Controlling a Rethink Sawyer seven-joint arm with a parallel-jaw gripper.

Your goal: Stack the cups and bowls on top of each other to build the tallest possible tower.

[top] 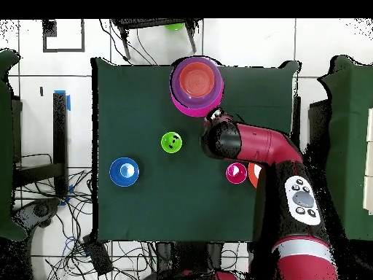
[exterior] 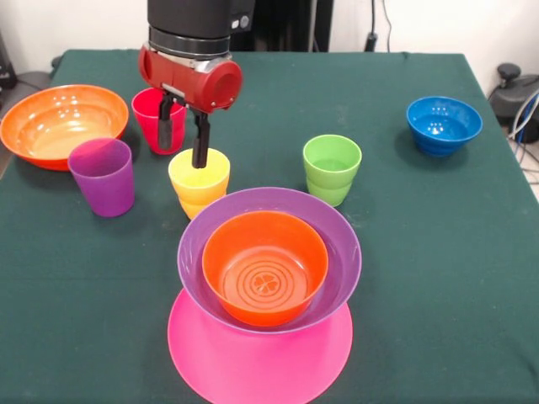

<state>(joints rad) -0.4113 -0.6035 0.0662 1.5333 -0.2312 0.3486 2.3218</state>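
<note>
Black gripper (exterior: 186,133) fingers stand parted, both in the air above the yellow cup (exterior: 199,180), grasping nothing firmly. Just in front of that cup sits the tower (exterior: 268,286): pink base, purple bowl, orange bowl nested inside, on the green tabletop (exterior: 438,252).

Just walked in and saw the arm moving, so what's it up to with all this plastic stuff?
The robot is building a tower of cups and bowls. So far the small orange bowl sits in the purple bowl on the upturned pink bowl. The gripper is open above the yellow cup. The red cup, purple cup, green cup, blue bowl and large orange bowl stand loose.
</note>
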